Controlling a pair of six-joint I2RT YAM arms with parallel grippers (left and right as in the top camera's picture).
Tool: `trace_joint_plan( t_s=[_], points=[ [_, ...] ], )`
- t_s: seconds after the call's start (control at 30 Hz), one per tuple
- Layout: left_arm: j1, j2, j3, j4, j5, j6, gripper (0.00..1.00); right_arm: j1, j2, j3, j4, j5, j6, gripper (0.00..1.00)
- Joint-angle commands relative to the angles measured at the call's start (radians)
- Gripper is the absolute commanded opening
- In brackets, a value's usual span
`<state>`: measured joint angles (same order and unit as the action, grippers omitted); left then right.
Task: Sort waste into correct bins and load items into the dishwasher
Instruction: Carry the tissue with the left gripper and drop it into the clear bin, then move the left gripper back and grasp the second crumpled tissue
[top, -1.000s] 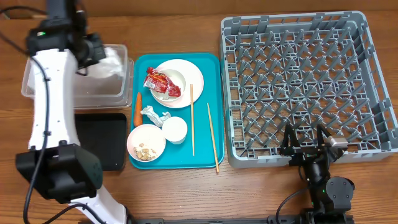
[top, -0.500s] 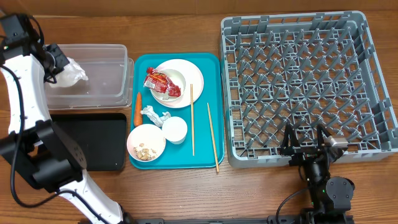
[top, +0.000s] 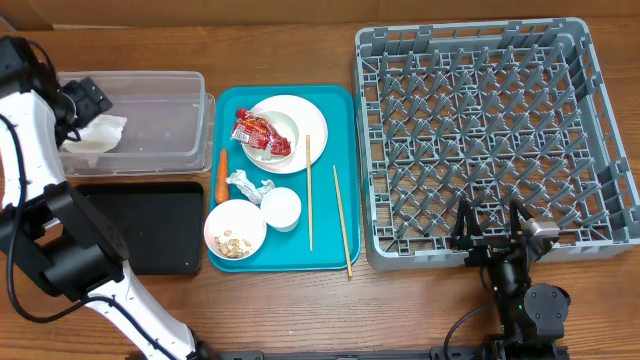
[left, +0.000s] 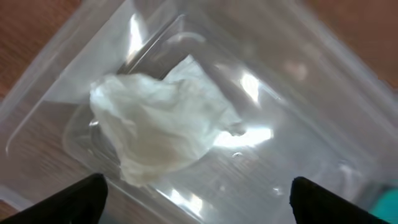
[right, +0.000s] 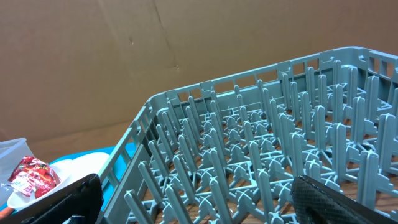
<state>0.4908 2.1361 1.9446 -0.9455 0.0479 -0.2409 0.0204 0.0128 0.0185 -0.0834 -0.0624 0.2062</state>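
Observation:
The crumpled white napkin (top: 97, 136) (left: 158, 134) lies loose inside the left end of the clear tub (top: 160, 80) (left: 280, 93). My left gripper (top: 82, 100) (left: 199, 198) hovers just above it, open and empty. On the teal tray (top: 335, 130) sit a white plate (top: 300, 125) carrying the red wrapper (top: 262, 133), a carrot piece (top: 222, 172), a bowl (top: 236, 230) with rice scraps, a small cup (top: 281, 208) and two chopsticks (top: 309, 190). My right gripper (top: 491, 222) (right: 199, 202) stands open at the front edge of the grey dish rack (top: 470, 130) (right: 261, 143).
A shallow black tray (top: 150, 225) lies in front of the clear tub. A small crumpled silvery scrap (top: 248, 185) rests on the teal tray between the carrot and the cup. Bare wooden table runs along the front edge.
The left gripper opened and let go of the napkin, which now lies in the tub's left end. The right arm has not moved.

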Motion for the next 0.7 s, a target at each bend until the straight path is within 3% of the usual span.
trace_joint_plan(
  t_s=[0.0,0.2,0.37,0.5,0.67],
  points=[
    [-0.007,-0.079,0.161,-0.079,0.105,-0.007,1.00,-0.003,-0.010,-0.010,0.003,0.009,0.004,1.00],
    [-0.014,-0.186,0.262,-0.246,0.323,-0.009,1.00,-0.003,-0.010,-0.010,0.003,0.009,0.004,1.00],
    [-0.040,-0.226,0.262,-0.491,0.435,0.005,1.00,-0.003,-0.010,-0.010,0.003,0.009,0.004,1.00],
    [-0.102,-0.225,0.223,-0.623,0.355,0.025,0.74,-0.003,-0.010,-0.010,0.003,0.009,0.004,1.00],
    [-0.237,-0.225,0.122,-0.676,0.238,0.027,0.61,-0.003,-0.010,-0.010,0.003,0.009,0.004,1.00]
  ],
)
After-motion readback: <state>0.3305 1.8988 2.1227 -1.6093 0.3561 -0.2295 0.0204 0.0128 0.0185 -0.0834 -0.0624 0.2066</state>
